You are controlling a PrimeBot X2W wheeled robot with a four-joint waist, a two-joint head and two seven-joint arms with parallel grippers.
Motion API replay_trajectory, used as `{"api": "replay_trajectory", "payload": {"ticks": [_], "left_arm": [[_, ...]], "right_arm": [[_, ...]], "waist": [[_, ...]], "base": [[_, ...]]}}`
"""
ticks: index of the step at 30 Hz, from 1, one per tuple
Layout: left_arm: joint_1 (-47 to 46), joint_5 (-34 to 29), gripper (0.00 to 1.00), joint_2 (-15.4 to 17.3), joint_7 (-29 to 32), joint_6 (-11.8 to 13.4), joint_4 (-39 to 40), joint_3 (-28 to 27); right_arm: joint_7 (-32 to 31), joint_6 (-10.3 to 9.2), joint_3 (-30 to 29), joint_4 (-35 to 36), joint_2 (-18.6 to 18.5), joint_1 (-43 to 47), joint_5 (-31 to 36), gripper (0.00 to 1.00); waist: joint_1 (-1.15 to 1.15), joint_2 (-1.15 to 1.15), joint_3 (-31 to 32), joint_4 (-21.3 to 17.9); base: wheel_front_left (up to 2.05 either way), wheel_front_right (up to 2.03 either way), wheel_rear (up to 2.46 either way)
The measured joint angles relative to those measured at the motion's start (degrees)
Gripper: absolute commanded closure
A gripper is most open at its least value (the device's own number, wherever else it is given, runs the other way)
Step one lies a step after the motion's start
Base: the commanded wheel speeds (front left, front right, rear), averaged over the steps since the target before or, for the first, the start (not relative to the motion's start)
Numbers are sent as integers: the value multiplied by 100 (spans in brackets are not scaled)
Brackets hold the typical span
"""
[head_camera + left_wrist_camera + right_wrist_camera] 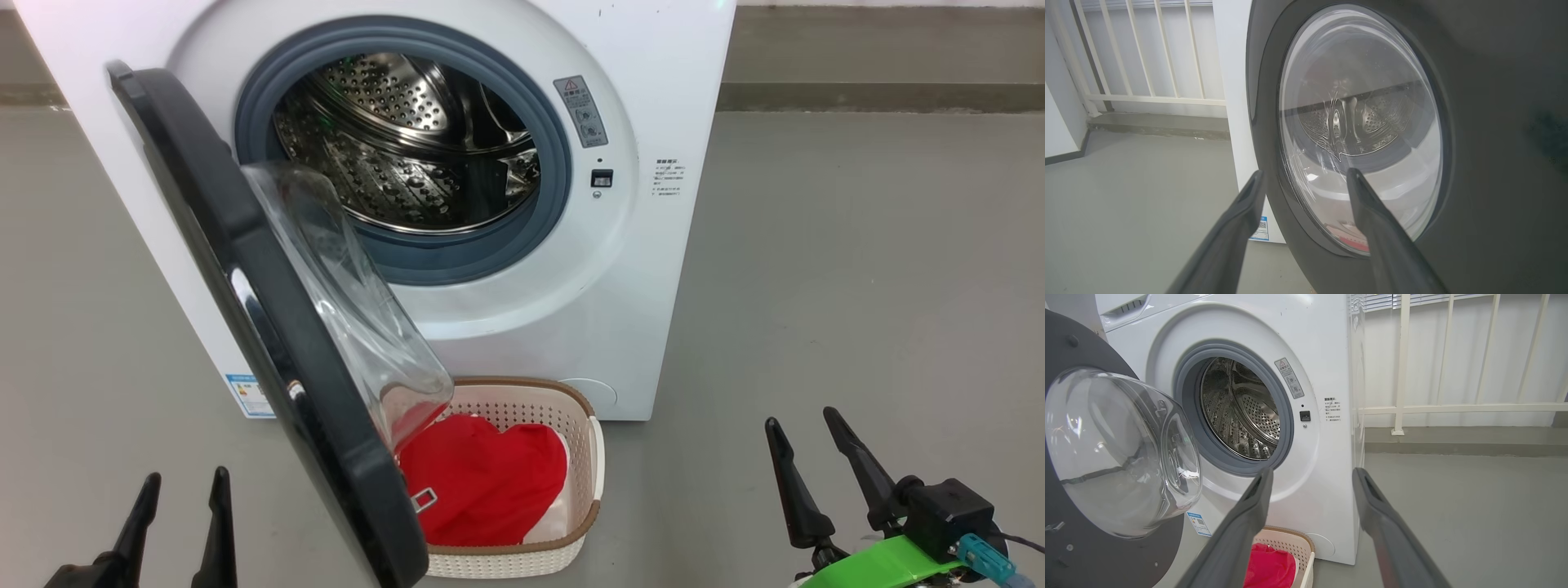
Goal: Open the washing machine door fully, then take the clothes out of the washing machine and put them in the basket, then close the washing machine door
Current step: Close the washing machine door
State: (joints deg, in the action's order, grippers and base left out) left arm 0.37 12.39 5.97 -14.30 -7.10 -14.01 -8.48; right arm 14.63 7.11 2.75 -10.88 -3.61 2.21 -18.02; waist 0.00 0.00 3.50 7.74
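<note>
i see the washing machine, a white front-loader, with its grey rubber ring and perforated steel drum exposed. the washing machine door stands swung out from its left side toward me, glossy black rim nearly edge-on, its clear glass bowl bulging back toward the machine. the basket, cream with a brown rim, sits upright just in front of the machine's base, partly behind the door's lower edge. the clothes, red with a bit of white, lie bunched inside it.
</note>
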Motion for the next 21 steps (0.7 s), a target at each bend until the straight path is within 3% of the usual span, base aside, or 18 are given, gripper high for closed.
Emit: {"api": "replay_trajectory", "payload": {"ticks": [11,12,13,15,21], "left_arm": [[2,-93,0,-45,0,-1,5,-49],[4,-94,7,-43,0,-2,5,-36],[5,-92,50,-43,0,-4,3,-19],[18,-90,100,-15,0,-7,-5,85],[48,252,100,-52,0,-7,-90,97]], "right_arm": [[0,0,3,1,-2,0,1,0],[0,0,3,1,-1,0,1,0],[0,0,3,1,0,0,1,0],[0,0,2,1,1,0,1,0],[0,0,1,1,8,0,1,0]], "waist": [[0,0,28,3],[0,0,31,5],[0,0,33,6],[0,0,37,6],[0,0,27,-4]], "base": [[0,0,0],[0,0,0],[0,0,0],[0,0,0],[0,0,0]]}}
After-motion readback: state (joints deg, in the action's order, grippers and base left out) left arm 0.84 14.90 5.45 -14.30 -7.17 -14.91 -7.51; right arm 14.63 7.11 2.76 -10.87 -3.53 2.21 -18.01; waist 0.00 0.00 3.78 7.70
